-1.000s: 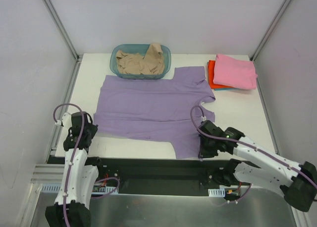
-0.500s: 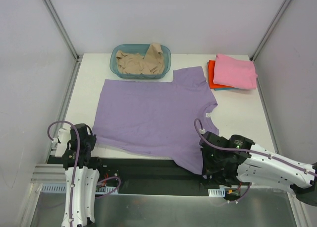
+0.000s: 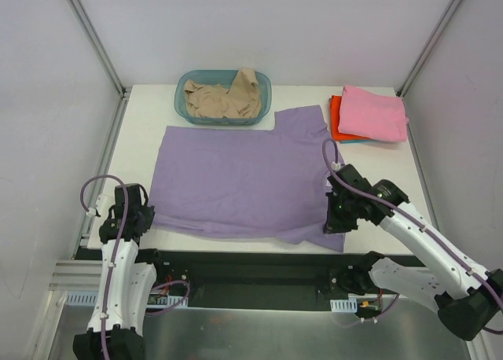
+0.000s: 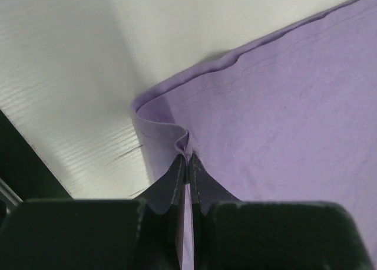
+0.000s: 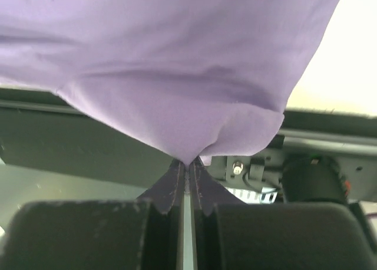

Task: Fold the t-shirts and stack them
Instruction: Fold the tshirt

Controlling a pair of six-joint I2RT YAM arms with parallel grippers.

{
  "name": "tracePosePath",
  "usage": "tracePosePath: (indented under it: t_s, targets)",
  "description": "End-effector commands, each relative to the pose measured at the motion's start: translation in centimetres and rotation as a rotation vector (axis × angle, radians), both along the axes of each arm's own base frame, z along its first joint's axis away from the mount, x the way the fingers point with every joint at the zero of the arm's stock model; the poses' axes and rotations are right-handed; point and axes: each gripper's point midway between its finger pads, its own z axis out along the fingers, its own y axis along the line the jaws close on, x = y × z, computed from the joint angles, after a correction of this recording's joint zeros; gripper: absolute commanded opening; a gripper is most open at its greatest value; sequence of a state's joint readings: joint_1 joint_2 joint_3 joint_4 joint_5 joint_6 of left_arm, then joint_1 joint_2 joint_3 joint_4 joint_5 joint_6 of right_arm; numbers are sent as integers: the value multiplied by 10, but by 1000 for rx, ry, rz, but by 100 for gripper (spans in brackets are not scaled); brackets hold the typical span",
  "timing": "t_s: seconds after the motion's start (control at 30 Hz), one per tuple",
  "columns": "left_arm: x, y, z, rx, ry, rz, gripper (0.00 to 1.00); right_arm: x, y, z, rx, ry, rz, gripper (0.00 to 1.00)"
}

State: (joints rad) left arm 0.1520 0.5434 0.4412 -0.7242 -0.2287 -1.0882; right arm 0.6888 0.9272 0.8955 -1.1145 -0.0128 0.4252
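Lavender t-shirt (image 3: 236,179) beside basket (image 3: 208,73): soft, limp, sag expected; corners judged best hold. Edge farthest from basket clamped by left fingers (image 4: 171,184), right fingers (image 5: 168,187)

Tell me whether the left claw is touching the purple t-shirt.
Touching. The left wrist view shows the left claw shut on a pinched fold of the purple t-shirt.

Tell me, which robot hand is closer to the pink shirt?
Right. The right gripper is on the same side as the pink t-shirt; the left gripper is across the table.
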Motion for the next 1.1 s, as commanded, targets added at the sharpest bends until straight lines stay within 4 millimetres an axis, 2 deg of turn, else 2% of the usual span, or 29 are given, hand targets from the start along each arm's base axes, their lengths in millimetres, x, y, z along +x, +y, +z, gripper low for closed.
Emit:
tracePosePath:
  t_s: [0.0,0.17,0.37,0.4,0.43,0.53,0.57,0.7,0.83,0.87,0.9,0.93,0.97,1.03,1.07]
  targets:
    - [30,6,23,22,-73,-1,0,41,-1,12,-17,-72,48,1]
    - [49,12,23,33,-60,-1,0,82,-5,19,-33,-91,29,1]
    - [80,12,19,24,-34,-37,0,125,-9,13,-50,-84,-23,1]
    - [83,13,13,19,-7,-35,0,134,-9,13,-45,-97,-23,1]
    - [90,15,18,26,-20,-30,0,139,-7,6,-54,-71,-22,1]
    - [102,18,17,28,-15,-31,0,158,-11,1,-71,-66,-54,1]
    - [108,19,19,31,-31,-29,0,163,-14,-8,-83,-34,-67,1]
    - [119,25,16,52,-18,-21,0,182,-17,-22,-105,-7,-89,2]
    - [130,27,11,52,3,-25,1,208,-22,-28,-162,-32,-90,10]
    - [133,26,10,51,9,-34,7,216,-25,-29,-178,-47,-95,12]
    - [140,25,9,47,19,-60,21,224,-25,-36,-189,-46,-90,13]
    - [144,24,9,43,19,-77,29,236,-24,-33,-188,-74,-83,16]
    - [148,23,6,39,31,-91,43,249,-21,-33,-188,-110,-67,18]
    - [157,20,14,37,10,-125,62,265,-18,-38,-192,-126,-42,19]
    - [159,20,18,40,1,-133,74,280,-16,-29,-187,-167,-51,20]
